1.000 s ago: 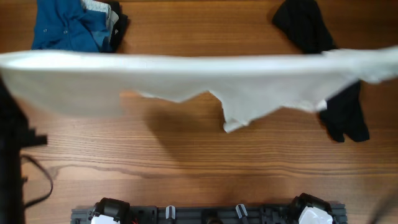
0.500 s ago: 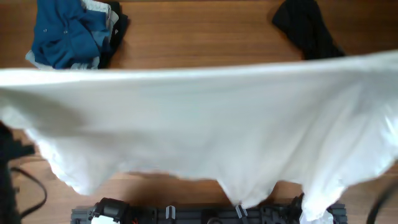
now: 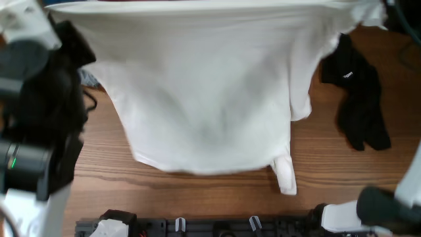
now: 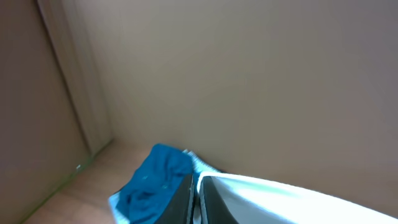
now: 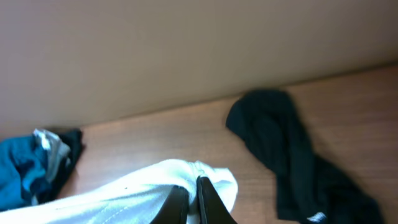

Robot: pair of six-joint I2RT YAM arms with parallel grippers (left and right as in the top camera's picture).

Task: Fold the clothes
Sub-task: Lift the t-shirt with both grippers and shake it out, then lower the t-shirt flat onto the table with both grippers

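Note:
A white T-shirt (image 3: 204,99) hangs spread out in the air over the table, held by its top edge at both ends. My left gripper (image 4: 194,200) is shut on one corner of the shirt (image 4: 280,198). My right gripper (image 5: 191,200) is shut on the other corner, where the cloth bunches (image 5: 130,190). The shirt's lower hem and one sleeve (image 3: 286,174) hang down toward the near side of the table. Only the right gripper's fingertips lie outside the overhead view.
A black garment (image 3: 358,99) lies on the wooden table at the right; it also shows in the right wrist view (image 5: 280,149). A blue garment pile (image 4: 155,183) sits at the far left (image 5: 25,171). The left arm (image 3: 36,131) fills the left edge. The right arm (image 3: 388,204) is at the lower right.
The shirt went from a thin stretched band to a wide hanging sheet, and its top edge moved up toward the far side. Both arms swung into the overhead view.

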